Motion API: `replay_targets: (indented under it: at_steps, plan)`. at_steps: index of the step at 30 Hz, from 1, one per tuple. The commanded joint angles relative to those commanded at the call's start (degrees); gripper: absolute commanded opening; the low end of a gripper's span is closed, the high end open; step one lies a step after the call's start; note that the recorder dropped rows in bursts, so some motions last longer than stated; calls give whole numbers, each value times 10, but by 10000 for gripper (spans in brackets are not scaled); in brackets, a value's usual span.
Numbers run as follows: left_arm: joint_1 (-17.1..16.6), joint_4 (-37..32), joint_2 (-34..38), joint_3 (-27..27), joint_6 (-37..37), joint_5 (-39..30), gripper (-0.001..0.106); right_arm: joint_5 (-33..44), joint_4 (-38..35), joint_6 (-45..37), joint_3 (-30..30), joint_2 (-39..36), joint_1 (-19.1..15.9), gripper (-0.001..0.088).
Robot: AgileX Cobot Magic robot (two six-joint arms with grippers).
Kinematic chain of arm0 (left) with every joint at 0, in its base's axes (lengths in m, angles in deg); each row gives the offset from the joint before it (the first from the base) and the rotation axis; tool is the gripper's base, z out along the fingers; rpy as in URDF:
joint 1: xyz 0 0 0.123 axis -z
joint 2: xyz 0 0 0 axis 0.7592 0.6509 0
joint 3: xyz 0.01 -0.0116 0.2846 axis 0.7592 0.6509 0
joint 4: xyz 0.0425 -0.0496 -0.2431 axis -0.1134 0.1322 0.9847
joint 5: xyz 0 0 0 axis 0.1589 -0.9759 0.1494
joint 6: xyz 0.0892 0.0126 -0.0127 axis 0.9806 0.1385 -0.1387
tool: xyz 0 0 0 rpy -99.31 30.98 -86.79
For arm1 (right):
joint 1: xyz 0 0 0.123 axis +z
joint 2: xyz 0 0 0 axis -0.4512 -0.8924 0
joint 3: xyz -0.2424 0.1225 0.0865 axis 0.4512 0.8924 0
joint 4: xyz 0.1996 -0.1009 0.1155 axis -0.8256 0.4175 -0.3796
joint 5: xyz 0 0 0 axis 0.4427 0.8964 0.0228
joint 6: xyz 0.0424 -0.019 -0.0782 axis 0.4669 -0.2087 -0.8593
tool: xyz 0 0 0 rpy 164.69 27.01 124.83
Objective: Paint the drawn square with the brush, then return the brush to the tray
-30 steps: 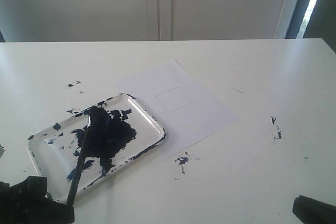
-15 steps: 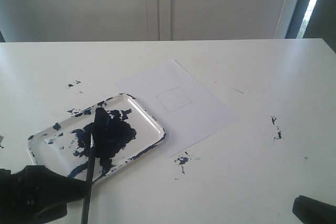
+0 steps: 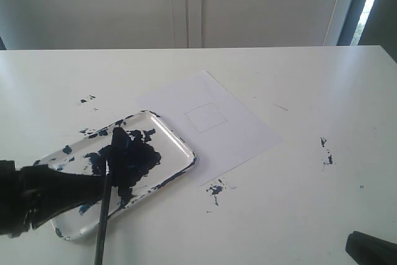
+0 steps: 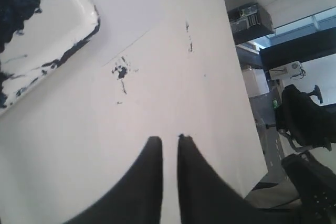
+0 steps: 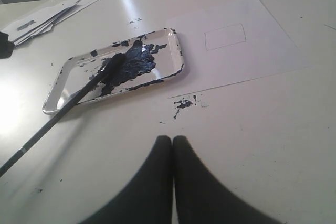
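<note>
The brush (image 3: 102, 228) lies slanted, its dark blue tip (image 3: 118, 138) in the paint blotch of the white tray (image 3: 180, 144) and its black handle running off the near rim onto the table. In the right wrist view the brush (image 5: 63, 109) rests free, with nothing on it. Something black, likely a gloved hand, hovers over the tray's near left part, beside the handle. In its wrist view the left gripper (image 4: 168, 139) has its fingers narrowly apart with only table between them. The drawn square (image 3: 205, 116) is a bare outline on the paper (image 3: 242, 134). My right gripper (image 5: 172, 139) is shut and empty, near the front right edge.
Dark blue paint specks mark the table near the paper's front corner (image 3: 215, 188), at the right (image 3: 325, 150) and behind the tray (image 3: 87, 99). Loose sheets (image 5: 47, 17) lie at the table's far left. The table edge (image 4: 247, 156) drops off beyond the left gripper.
The black shape, likely a gloved hand, has risen from the bottom left corner and now overlaps the tray's near end. The brush handle swung a little to the right a second ago, then stayed put.
</note>
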Motion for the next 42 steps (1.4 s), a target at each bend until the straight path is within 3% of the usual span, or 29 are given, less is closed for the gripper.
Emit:
replay_targets:
  at_steps: [5,10,16,32,37,42]
  plan:
    - [0,0,-17,-40,19,16,0,0,0,0,0,0,0,0]
    - [0,0,-72,-63,57,78,0,0,0,0,0,0,0,0]
    - [0,-7,-171,-64,71,160,0,0,0,0,0,0,0,0]
    - [0,-48,-382,-64,71,271,0,0,0,0,0,0,0,0]
    - [0,-68,-414,-47,71,274,0,0,0,1,0,0,0,0]
    - [0,-73,-442,14,56,275,0,0,0,7,0,0,0,0]
